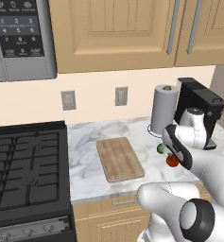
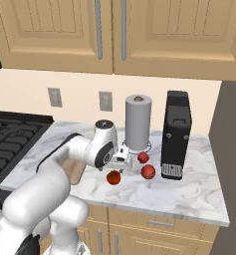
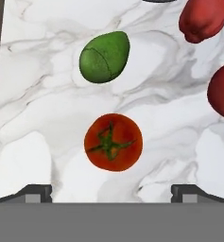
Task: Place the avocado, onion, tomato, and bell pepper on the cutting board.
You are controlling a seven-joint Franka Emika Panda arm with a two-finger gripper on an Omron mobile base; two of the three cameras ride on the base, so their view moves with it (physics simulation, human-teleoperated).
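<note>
The gripper (image 3: 111, 189) is spread wide above the tomato (image 3: 113, 142). The avocado (image 3: 105, 57) is judged light, firm, smooth; it is best gripped across its narrow middle.

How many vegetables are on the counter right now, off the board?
4: avocado and tomato below the hand, bell pepper and onion beside them. Cutting board is bare.

Even, bright rendered light; soft faint shadows on marble counter (image 1: 90, 163); no glare; slight pixel softness throughout.
</note>
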